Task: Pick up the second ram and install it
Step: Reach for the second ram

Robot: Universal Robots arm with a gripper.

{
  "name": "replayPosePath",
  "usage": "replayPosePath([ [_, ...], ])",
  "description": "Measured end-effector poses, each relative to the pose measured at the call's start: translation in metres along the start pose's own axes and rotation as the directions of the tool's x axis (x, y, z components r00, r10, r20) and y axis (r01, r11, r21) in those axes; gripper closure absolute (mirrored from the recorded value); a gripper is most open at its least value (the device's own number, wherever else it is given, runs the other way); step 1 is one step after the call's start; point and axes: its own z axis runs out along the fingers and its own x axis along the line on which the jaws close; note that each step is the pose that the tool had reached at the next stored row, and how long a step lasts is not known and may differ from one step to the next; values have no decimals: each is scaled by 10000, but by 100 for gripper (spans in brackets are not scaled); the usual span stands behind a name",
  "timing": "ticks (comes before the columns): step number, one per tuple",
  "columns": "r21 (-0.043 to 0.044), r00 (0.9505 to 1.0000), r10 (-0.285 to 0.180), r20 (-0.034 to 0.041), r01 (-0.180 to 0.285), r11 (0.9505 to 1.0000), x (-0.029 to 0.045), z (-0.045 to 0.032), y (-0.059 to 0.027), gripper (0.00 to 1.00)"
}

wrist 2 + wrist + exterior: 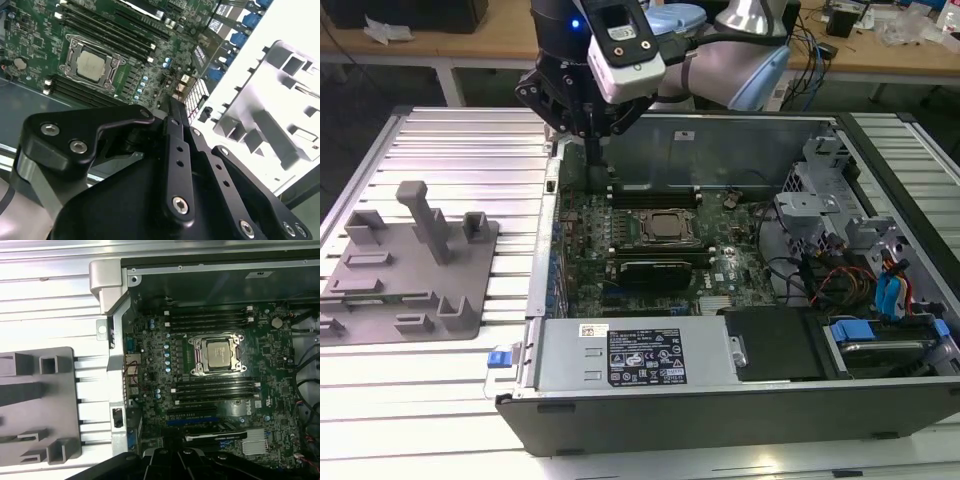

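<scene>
In the exterior view, the tool [597, 165] hangs tip-down over the open computer case [720, 410], at its far corner on the exterior view's left. The tip is high above the board, clear of the dark memory slots [650, 192] beside the square processor [665, 228]. A grey holder [410, 270] lies on the slatted bench [450, 140], on the exterior view's left of the case.

In the second wrist view, the tool [177, 107] tapers to a narrow black tip over the board's edge, with the processor [92, 62] and its slots beyond. The tool is closed and has hold of nothing.

In the first wrist view, 2 banks of slots [207, 317] flank the processor [220, 351]. The second ram cannot be told apart from the dark slots, so where it sits cannot be told.
</scene>
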Motion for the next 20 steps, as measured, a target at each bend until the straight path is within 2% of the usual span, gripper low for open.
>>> replayPosePath([
  [4,0,10000,0,0,0,10000,102,-2,-8,92],
  [6,1,10000,-1,0,1,10000,189,-4,-14,92],
  [15,0,10000,0,0,0,10000,439,-7,-33,92],
  [20,0,10000,0,1,0,10000,673,-12,-50,92],
])
